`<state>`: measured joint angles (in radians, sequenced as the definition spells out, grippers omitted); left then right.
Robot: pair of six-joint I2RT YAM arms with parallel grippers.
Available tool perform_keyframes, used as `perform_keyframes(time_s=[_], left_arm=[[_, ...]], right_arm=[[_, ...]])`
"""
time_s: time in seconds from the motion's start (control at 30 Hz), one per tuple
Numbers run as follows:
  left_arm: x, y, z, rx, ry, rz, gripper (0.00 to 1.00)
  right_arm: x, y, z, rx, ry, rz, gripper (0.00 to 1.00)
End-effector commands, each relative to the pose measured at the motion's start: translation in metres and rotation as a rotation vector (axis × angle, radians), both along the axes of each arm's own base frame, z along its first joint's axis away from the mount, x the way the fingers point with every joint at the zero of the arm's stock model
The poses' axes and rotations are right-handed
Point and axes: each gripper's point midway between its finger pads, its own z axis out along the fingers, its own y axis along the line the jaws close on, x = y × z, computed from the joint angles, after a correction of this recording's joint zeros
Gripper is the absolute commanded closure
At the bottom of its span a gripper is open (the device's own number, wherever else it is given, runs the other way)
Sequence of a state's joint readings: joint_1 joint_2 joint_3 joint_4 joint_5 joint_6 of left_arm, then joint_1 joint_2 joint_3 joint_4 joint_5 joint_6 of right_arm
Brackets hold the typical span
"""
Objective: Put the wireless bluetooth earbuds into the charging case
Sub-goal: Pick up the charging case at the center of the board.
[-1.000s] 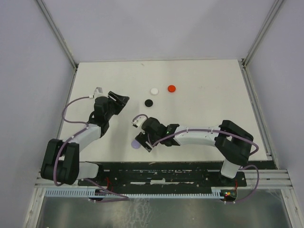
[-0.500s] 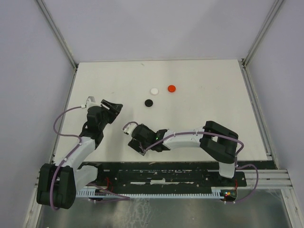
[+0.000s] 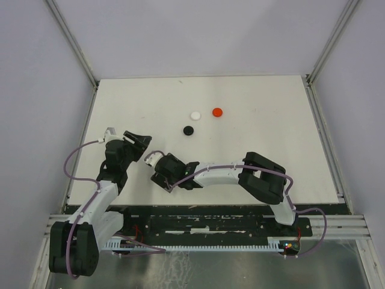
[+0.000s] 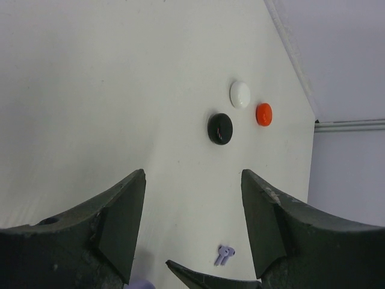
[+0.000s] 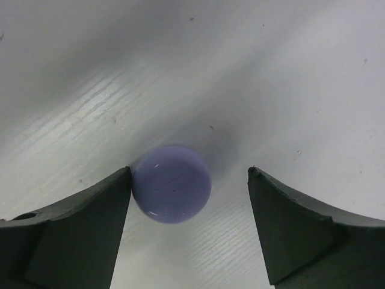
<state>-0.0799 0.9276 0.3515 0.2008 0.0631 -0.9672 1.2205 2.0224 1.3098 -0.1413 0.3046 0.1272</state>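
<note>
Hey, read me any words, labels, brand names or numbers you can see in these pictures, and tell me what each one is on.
No text can be read anywhere.
The white disc, red disc, black disc and lavender disc: plain surfaces, no print.
The lavender earbuds: too small to show any marking.
The small board with lights at the near edge: too small to read.
</note>
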Motion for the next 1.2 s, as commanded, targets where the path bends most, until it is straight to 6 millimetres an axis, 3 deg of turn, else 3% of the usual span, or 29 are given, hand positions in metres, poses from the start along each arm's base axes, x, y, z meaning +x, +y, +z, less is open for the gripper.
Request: perform_keyframes(time_s=[0.0,0.3,0.53,0.7,0.87,1.17], left_arm=[[-0.002,0.000,0.000,0.034,-0.018,-0.030,0.29],[0.000,0.000,-0.004,0.025,-0.012,-0.033,0.28],[0.001,0.000,-0.006,0.025,-0.006,-0.032,0.28],[0.001,-0.001,-0.006,0.016,-0.005,-0.042,0.28],[0.000,-0.003,-0.004,0.008,-0.011,-0.057,0.28],[-0.002,-0.020,0.002,-0.044,-0.017,-0.149,0.28]], right_arm=[[0.019,0.002,0.001,0.011,0.001,-0.062,0.14],[0.042,-0.002,0.010,0.060,0.032,-0.090,0.14],[0.048,0.004,0.050,0.152,-0.002,-0.048,0.12],[0.049,-0.003,0.072,0.167,-0.003,-0.044,0.11],[0.039,-0.016,0.068,0.128,0.053,-0.037,0.10],[0.018,-0.024,0.039,0.086,0.167,-0.018,0.09]])
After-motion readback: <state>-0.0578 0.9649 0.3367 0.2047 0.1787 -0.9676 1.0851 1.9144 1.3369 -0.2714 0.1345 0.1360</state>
